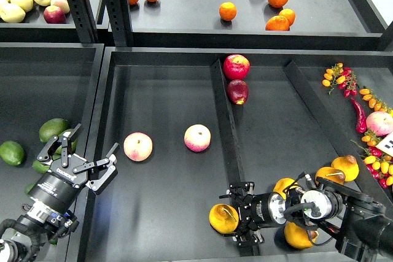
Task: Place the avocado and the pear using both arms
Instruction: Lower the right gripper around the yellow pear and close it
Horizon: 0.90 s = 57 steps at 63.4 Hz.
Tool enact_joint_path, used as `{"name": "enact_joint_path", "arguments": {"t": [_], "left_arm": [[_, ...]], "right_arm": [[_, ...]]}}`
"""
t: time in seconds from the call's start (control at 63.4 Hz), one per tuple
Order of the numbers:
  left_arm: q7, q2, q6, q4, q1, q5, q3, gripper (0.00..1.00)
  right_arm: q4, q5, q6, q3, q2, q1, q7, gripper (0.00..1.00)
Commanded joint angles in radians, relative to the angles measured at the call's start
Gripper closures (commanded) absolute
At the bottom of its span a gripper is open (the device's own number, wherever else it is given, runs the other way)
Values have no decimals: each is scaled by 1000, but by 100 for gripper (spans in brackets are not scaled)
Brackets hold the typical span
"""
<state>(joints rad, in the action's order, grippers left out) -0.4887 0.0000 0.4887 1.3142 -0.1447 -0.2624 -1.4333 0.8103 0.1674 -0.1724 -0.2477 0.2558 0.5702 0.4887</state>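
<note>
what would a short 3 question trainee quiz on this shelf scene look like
1. True or false: the right claw is at a pear.
2. Which fruit lies nearest the left claw? A avocado B orange C red apple
3. How many peaches lie in the middle tray?

Key: 1 true, its fingers sit beside the pear, a firm grip cannot be told. 2 A. 3 two, peach and peach.
</note>
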Motion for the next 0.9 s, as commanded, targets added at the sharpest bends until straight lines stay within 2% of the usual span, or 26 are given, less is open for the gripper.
{"name": "enact_joint_path", "arguments": {"t": [0.0, 0.221, 0.315, 0.363, 0.489, 0.883], "left_arm": [[0, 0, 0, 2, -1, 0, -1, 1], [0, 0, 0, 5, -10, 0, -3, 1], [0, 0, 0, 5, -10, 0, -3, 1], [0, 0, 0, 5, -10, 0, -3, 1], [0, 0, 0, 5, -9, 0, -1, 1], [0, 0, 0, 4, -9, 0, 1, 1]], "right_arm": [[-16, -2, 1, -2, -16, 2, 0, 19], [-19, -2, 2, -4, -23, 2, 0, 40], [-19, -2, -1, -15, -23, 0, 0, 53], [-19, -2, -3, -31, -24, -1, 0, 62], [-19, -2, -3, -51, -26, -6, 0, 70], [1, 4, -7, -110, -32, -9, 0, 81]]}}
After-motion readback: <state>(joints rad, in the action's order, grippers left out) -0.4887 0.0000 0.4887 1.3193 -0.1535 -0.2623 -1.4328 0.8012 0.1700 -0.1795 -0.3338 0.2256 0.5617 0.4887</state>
